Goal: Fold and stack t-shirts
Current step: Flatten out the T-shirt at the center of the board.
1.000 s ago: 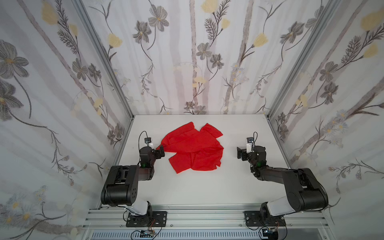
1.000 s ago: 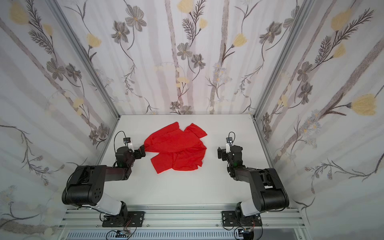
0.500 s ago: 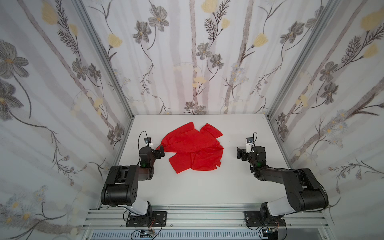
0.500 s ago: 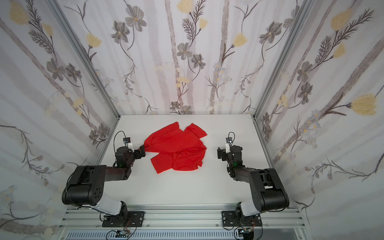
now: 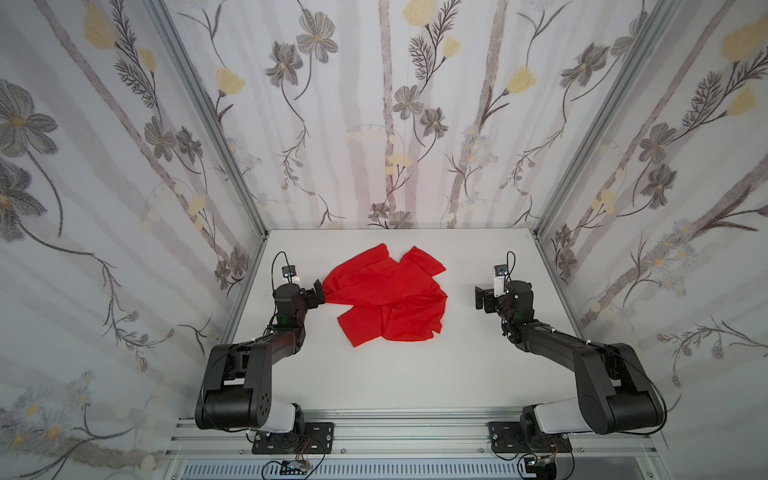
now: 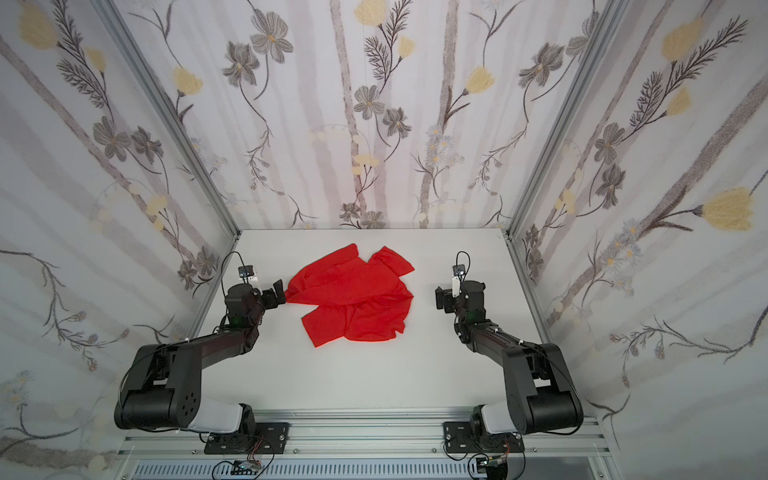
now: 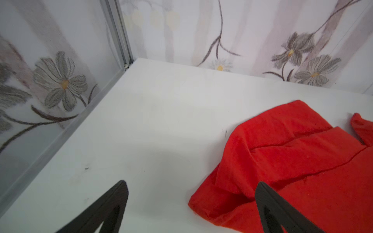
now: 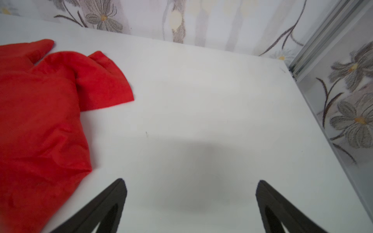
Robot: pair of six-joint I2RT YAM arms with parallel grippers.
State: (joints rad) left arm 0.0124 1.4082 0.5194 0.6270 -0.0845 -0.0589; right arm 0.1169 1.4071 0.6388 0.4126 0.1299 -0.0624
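Red t-shirt point(image 5: 386, 299) point(image 6: 353, 303) lies crumpled and unfolded on the white table point(image 5: 395, 374), in the rear middle part of the surface, between the two arms; seen in both top views. Several layers overlap, with one sleeve spread toward the back right. Left pincer point(image 5: 318, 293) point(image 6: 277, 293) is raised above the table at the garment's left edge with its jaws spread fully apart. In the left wrist view the left pincer point(image 7: 190, 185) has one side over bare table and the other in front of the red cloth point(image 7: 292, 161). Nothing is clamped, and contact with the fabric cannot be confirmed. Right pincer point(image 5: 480, 297) point(image 6: 440, 297) is also spread fully apart and empty. It is over bare table point(image 8: 189, 182), clear of the garment's right edge point(image 8: 40, 121).
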